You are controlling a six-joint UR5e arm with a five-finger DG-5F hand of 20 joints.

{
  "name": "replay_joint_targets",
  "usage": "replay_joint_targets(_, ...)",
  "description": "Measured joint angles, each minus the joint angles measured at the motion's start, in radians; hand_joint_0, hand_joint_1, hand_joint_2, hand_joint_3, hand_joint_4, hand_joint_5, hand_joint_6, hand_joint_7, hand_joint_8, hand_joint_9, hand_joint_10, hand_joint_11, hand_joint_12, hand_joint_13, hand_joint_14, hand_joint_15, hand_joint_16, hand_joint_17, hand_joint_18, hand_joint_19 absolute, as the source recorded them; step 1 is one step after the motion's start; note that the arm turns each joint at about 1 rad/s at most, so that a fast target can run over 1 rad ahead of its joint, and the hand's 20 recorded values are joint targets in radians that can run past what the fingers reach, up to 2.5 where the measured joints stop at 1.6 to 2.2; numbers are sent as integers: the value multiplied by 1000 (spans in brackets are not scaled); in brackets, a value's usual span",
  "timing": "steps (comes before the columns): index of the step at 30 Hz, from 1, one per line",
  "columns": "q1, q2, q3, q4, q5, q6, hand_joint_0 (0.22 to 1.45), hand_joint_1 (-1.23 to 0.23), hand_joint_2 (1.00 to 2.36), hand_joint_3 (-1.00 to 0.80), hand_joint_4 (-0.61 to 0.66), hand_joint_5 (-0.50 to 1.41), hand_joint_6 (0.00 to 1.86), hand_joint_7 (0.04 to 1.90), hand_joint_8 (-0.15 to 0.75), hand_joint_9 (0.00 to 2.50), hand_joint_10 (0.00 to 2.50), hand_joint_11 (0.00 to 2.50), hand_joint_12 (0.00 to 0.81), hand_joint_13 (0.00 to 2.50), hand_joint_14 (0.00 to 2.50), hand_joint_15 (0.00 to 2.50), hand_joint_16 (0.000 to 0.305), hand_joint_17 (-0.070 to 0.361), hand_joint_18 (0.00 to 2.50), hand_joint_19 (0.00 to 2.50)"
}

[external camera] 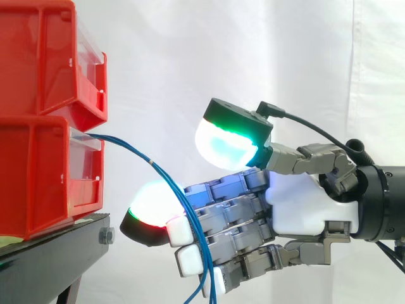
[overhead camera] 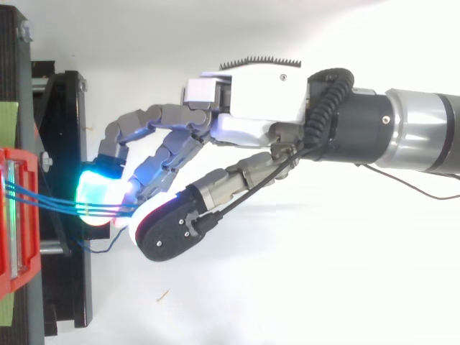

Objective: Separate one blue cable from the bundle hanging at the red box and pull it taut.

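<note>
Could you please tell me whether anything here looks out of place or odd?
Nothing looks damaged or spilled. The blue cables leave the lower red bin as a bunch and sag in a curve past the hand, so none looks separated or taut yet.

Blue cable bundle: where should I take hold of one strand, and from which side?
I'd take an outer strand on the sloping span just outside the red bin, where the blue cables lie side by side seen from above. Come in level from where the hand is, opposite the bin; lower down they hang bunched together.
</note>
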Motion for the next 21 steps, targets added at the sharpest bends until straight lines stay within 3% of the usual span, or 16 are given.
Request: replay_joint_targets(21, 21, 0, 3, 43, 4, -1, 656, -698, 1009, -357, 268, -130, 503, 1064, 304, 877, 11, 420, 340, 906, 16, 421, 38, 86, 758, 503)
